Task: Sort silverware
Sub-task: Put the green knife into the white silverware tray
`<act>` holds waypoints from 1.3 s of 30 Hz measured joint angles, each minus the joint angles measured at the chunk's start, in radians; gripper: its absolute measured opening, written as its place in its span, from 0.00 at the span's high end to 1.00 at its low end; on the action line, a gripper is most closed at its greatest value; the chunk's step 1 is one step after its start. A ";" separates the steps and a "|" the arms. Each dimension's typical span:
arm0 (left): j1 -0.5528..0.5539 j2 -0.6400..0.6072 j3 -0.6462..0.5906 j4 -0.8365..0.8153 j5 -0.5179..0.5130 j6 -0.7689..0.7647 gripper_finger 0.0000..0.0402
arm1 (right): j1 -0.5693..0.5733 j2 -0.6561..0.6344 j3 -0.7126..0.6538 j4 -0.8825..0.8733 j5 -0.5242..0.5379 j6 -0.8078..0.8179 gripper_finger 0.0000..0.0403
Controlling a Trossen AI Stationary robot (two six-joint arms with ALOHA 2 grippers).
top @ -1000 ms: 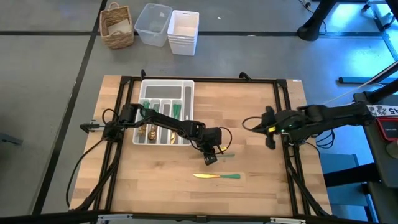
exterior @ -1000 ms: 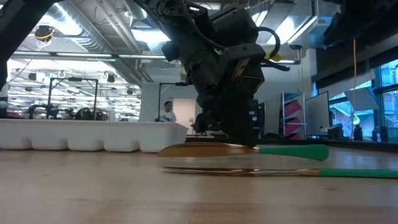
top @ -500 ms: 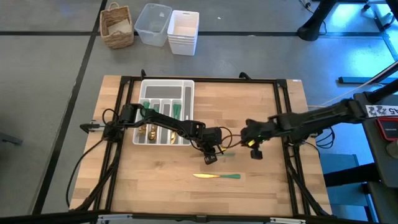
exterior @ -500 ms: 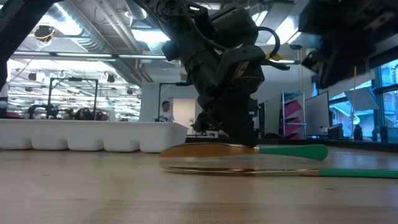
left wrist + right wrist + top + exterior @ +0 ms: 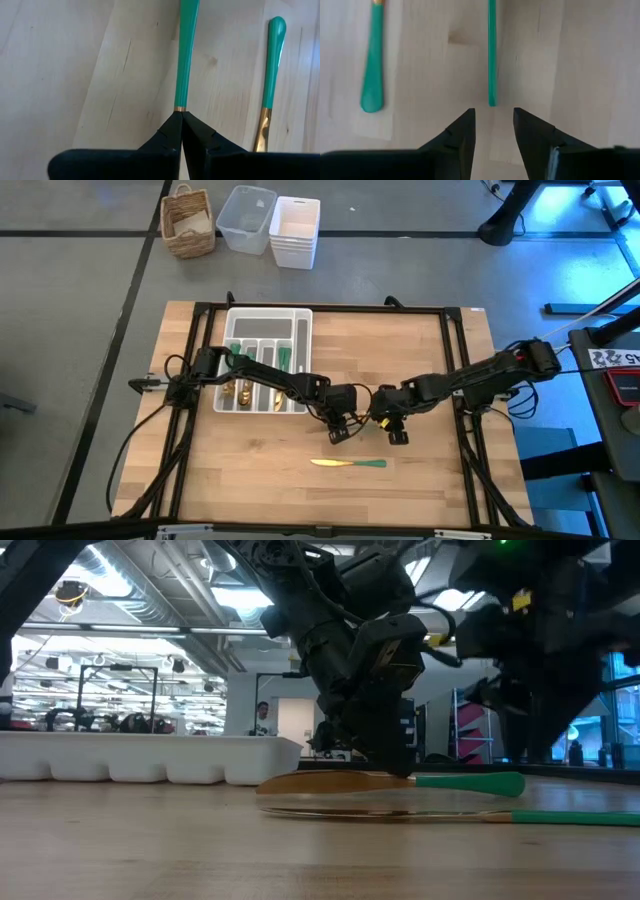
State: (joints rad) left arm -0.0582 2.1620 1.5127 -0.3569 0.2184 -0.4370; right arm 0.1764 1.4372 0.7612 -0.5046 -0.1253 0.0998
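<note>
Right wrist view: green handle (image 5: 492, 50) tip just beyond open right gripper (image 5: 492, 131).

We saw a counter (image 5: 420, 360) of pale wood, smooth and matt, with visible grain and plank seams. The silverware piece (image 5: 186, 50) in the left pincer (image 5: 182, 131) had a glossy green plastic-looking handle joined to gold metal; its neighbour (image 5: 270, 85) showed a polished gold neck. Both pincers' fingers (image 5: 462, 131) looked like matt black plastic. The tray (image 5: 300, 330) was white plastic.
</note>
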 joint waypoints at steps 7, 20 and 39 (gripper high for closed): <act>0.000 0.000 0.000 0.000 0.000 -0.001 0.99 | 0.000 0.071 0.000 0.069 -0.021 -0.005 0.66; -0.001 0.000 0.000 0.003 0.000 -0.001 0.99 | 0.000 0.202 0.005 0.161 -0.014 -0.007 0.67; -0.017 0.000 0.000 0.007 0.002 0.105 0.82 | -0.001 0.219 0.005 0.159 -0.029 -0.020 0.95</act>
State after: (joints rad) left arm -0.0754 2.1620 1.5127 -0.3500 0.2206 -0.3317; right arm 0.1753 1.6558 0.7660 -0.3455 -0.1548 0.0799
